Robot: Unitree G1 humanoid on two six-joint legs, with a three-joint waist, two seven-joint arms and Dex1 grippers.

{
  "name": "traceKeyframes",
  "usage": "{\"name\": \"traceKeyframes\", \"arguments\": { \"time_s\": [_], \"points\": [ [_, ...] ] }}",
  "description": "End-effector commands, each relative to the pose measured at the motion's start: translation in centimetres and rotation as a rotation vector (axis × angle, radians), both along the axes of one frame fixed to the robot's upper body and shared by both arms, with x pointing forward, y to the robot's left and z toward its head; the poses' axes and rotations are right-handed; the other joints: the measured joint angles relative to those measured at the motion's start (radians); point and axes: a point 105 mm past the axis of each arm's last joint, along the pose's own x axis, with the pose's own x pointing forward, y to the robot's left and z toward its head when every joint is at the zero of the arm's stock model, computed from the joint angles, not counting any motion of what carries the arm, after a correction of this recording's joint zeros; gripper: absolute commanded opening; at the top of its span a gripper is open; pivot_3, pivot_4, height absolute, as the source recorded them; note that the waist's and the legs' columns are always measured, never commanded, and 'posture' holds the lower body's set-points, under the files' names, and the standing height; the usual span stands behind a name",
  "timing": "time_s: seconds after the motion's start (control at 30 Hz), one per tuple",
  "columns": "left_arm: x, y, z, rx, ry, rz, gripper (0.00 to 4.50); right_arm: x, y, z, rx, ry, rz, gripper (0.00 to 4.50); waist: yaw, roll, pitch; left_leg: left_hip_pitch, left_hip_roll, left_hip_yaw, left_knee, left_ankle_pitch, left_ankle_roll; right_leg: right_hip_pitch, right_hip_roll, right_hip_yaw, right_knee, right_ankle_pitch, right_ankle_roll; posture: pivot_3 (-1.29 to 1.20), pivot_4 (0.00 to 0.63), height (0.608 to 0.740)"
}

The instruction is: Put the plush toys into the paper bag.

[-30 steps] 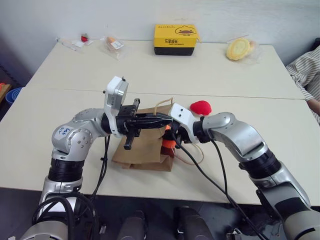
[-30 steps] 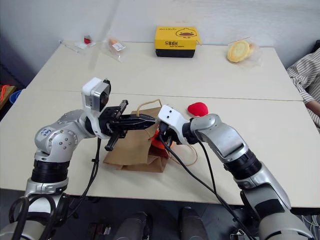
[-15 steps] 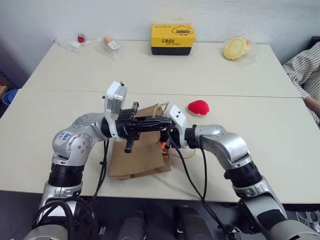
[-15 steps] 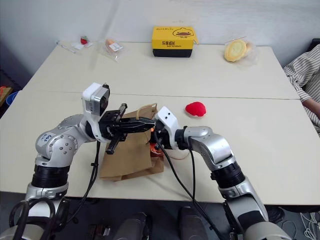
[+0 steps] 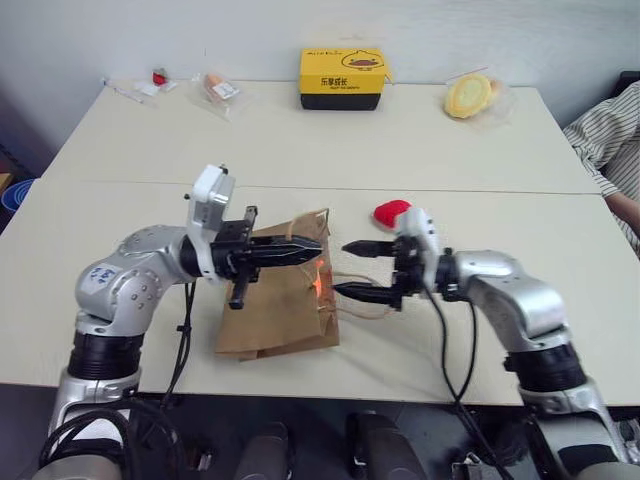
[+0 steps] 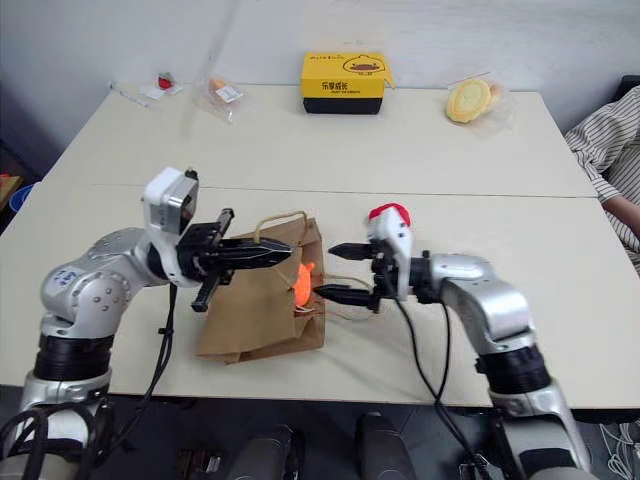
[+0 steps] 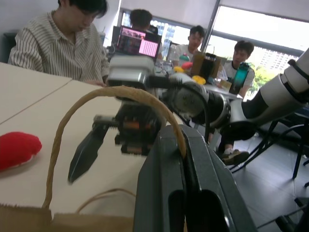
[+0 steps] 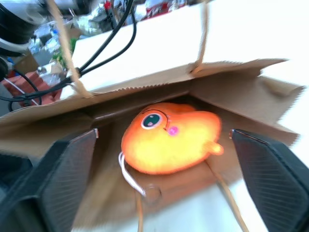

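Holding the paper bag (image 6: 262, 300) handle pinched, left gripper (image 6: 285, 252) waits; orange toy (image 8: 169, 137) inside, right gripper (image 6: 338, 271) spread empty, red toy (image 5: 389, 211) next.

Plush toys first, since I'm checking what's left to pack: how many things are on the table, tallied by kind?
Plush toys: 2, an orange toy inside the bag, a red toy on the table
Paper bag: 1
Yellow-and-black box: 1
Wrapped yellow round toy: 1
Small wrapped items at the far left: 2
Total: 7
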Motion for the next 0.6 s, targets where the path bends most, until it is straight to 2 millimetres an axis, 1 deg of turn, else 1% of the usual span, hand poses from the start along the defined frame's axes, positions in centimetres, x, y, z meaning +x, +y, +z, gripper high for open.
{"name": "traceKeyframes", "arguments": {
  "time_s": [0.03,0.1,0.13,0.17,0.23,0.3,0.37,0.43,0.47,0.53,0.6],
  "points": [
    [-0.5,0.9,0.4,0.034,-0.06,0.003,0.0,-1.4,-2.5,1.9,0.031,-0.08,-0.046,4.47,0.001,0.0,0.0,0.0,0.0,0.0,0.0,0.0,0.0,0.0,0.0,0.0,0.0,0.0,0.0,0.0,0.15,0.74],
    [-0.5,1.4,0.3,0.056,-0.076,0.012,0.0,-1.6,-4.3,2.4,0.034,-0.138,-0.135,4.47,0.002,0.0,0.0,0.0,0.0,0.0,-0.001,0.0,0.0,0.0,0.0,0.0,-0.001,0.0,0.0,0.0,0.15,0.74],
    [-0.5,1.6,0.2,0.065,-0.082,0.016,0.0,-1.7,-5.1,2.4,0.023,-0.164,-0.176,4.47,0.003,0.0,0.0,0.0,0.0,0.0,-0.001,0.0,0.0,0.0,0.0,0.0,-0.001,0.0,0.0,0.0,0.15,0.74],
    [-0.5,1.9,0.2,0.076,-0.089,0.024,0.0,-1.7,-6.3,2.2,0.004,-0.213,-0.235,4.47,0.003,0.0,0.0,0.0,0.0,0.0,-0.001,0.0,0.0,0.0,0.0,0.0,-0.001,0.0,0.0,0.0,0.15,0.74],
    [-0.4,3.0,0.0,0.113,-0.097,0.05,0.0,-2.6,-10.0,0.3,-0.097,-0.282,-0.365,4.47,0.011,0.0,0.0,0.0,0.0,0.0,-0.001,0.0,0.0,0.001,0.0,0.0,-0.002,0.0,0.0,0.0,0.15,0.74],
    [-0.4,3.8,-0.1,0.139,-0.1,0.071,0.0,-3.6,-12.6,-1.1,-0.151,-0.297,-0.461,4.47,0.023,0.0,0.0,0.001,0.0,0.001,-0.004,0.0,0.0,0.001,0.0,0.0,-0.002,0.0,0.0,0.0,0.15,0.74],
    [-0.2,4.5,-0.1,0.162,-0.105,0.092,0.0,-4.3,-15.1,-2.4,-0.174,-0.309,-0.573,4.47,0.024,0.0,0.0,0.001,0.0,0.002,-0.004,0.0,0.0,0.001,0.0,0.001,-0.001,0.0,0.0,0.0,0.15,0.74],
    [0.0,5.1,-0.2,0.185,-0.111,0.114,0.0,-5.2,-17.3,-4.0,-0.221,-0.306,-0.659,4.47,0.024,0.0,0.0,0.003,0.0,0.003,-0.002,0.0,0.001,0.003,0.0,0.002,-0.002,0.0,0.0,0.0,0.15,0.74],
    [0.1,5.3,-0.2,0.193,-0.115,0.122,0.0,-5.6,-18.0,-4.6,-0.239,-0.317,-0.693,4.47,0.024,0.0,0.0,0.005,0.0,0.004,-0.002,0.0,0.001,0.004,0.0,0.003,-0.003,0.0,0.0,0.0,0.15,0.74],
    [0.2,5.6,-0.1,0.202,-0.119,0.137,0.0,-6.0,-18.6,-5.3,-0.228,-0.306,-0.746,4.47,0.021,0.0,0.0,0.006,0.0,0.004,-0.002,0.0,0.001,0.005,0.0,0.004,-0.002,0.0,0.0,0.0,0.15,0.74],
    [0.3,5.9,0.0,0.205,-0.121,0.148,0.0,-6.0,-18.2,-5.4,-0.211,-0.306,-0.756,4.47,0.016,0.001,0.0,0.008,0.0,0.004,-0.003,0.0,0.001,0.004,0.0,0.004,-0.001,0.0,0.0,0.0,0.15,0.74]
  ]
}}
